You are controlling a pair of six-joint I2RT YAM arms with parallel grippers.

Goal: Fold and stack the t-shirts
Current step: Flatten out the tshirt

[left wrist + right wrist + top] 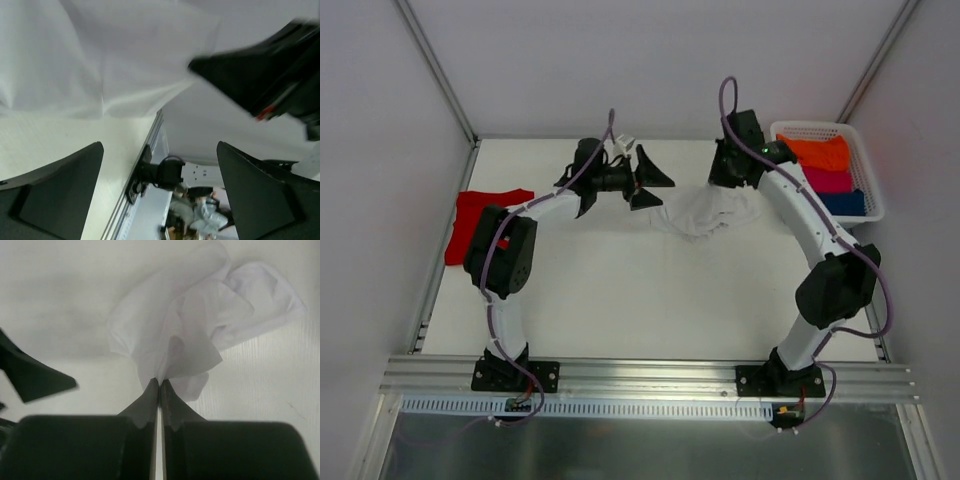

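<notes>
- Now the right gripper (pixel 160 384) is pinching the white t-shirt (pixel 180 330), fingers clenched tight on a bunched fold.
- The shirt is sitting crumpled at the far middle of the table (pixel 620 290).
- The left gripper (pixel 657 186) is hovering just left of it, fingers released wide, grasping nothing.
- The red t-shirt (pixel 480 222) is lying at the left edge, well apart.

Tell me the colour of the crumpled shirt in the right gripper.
White; the thin crumpled cloth t-shirt shows best in the right wrist view.
</notes>
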